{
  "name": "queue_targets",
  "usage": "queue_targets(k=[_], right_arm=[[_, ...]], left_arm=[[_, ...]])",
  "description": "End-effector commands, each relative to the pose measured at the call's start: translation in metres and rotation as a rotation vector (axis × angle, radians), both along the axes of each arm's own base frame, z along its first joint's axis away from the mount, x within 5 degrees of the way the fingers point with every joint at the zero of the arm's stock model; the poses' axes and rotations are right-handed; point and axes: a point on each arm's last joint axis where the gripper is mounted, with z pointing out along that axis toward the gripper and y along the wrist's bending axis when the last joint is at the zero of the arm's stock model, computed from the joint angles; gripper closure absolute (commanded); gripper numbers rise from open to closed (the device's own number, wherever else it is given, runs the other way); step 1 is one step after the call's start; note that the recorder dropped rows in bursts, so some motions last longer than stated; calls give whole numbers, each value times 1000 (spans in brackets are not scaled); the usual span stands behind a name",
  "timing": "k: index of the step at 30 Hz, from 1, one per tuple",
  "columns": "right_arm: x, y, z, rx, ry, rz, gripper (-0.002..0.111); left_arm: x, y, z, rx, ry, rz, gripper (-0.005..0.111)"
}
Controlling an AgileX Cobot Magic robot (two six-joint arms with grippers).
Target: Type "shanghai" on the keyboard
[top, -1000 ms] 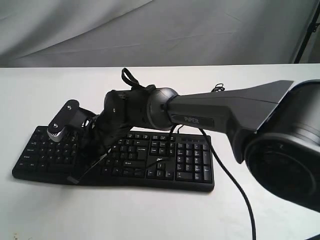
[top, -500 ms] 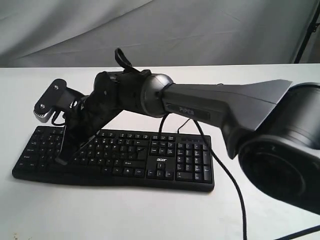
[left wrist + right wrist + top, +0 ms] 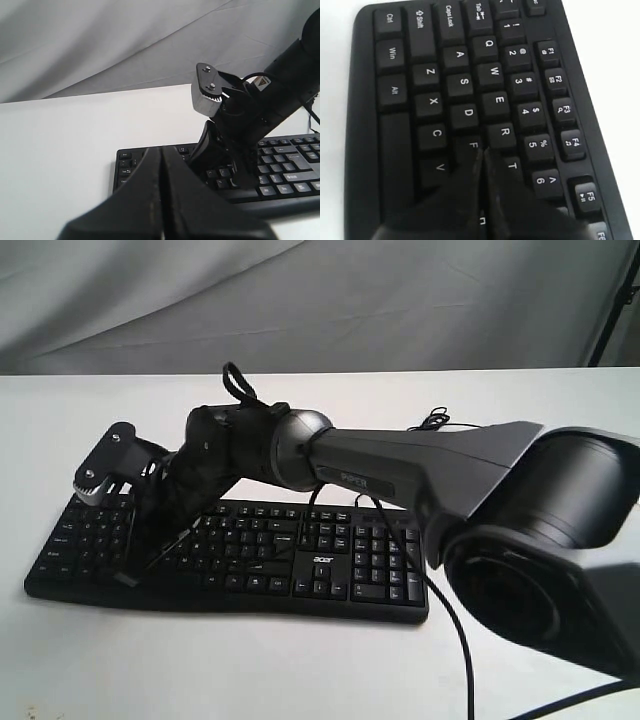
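Observation:
The black keyboard (image 3: 330,575) with its white acer logo lies across the white table. My right arm reaches over the middle to the keyboard's left part. The right gripper (image 3: 130,576) is shut, tips pointing down at the left letter keys. In the right wrist view the shut tips (image 3: 482,151) hover close over the keyboard (image 3: 465,82), between the F and T keys; whether they touch a key I cannot tell. The left gripper (image 3: 162,149) is shut and empty, held off the keyboard's (image 3: 292,172) left end, facing the right arm's wrist (image 3: 250,110).
The keyboard's thin black cable (image 3: 436,420) curls behind it on the table (image 3: 520,400). A thicker cable (image 3: 466,640) hangs from the right arm over the number pad side. Grey cloth (image 3: 320,300) closes off the back; a dark pole (image 3: 612,300) stands at far right.
The right gripper lifted off the keys, swung left along the keyboard, then came down a little toward the left letter keys. Its arm has stretched further across.

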Motion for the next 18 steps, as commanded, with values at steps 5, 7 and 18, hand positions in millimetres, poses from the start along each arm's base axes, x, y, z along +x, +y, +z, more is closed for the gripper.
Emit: queue_targets(k=[5, 7, 18], right_arm=[[-1, 0, -4, -6, 20, -2, 108], [0, 0, -11, -18, 29, -5, 108], [1, -7, 17, -66, -23, -1, 108]], left_arm=[[0, 0, -1, 0, -4, -4, 107], [0, 0, -1, 0, -4, -4, 107], [0, 0, -1, 0, -4, -4, 107]])
